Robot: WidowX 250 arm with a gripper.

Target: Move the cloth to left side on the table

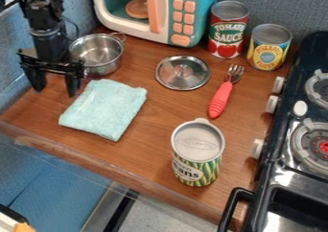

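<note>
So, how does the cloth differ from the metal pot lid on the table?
The cloth is pale teal, soft-looking fabric, while the lid is shiny silver metal. The cloth is folded into a rough rectangle; the lid is round. The cloth covers more of the table than the lid does. The cloth lies close to the open hand, the lid farther from it. Both lie flat on the wood.

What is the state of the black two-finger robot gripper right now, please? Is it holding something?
Black two-finger gripper: open, holding nothing, near the folded light-blue cloth.
</note>
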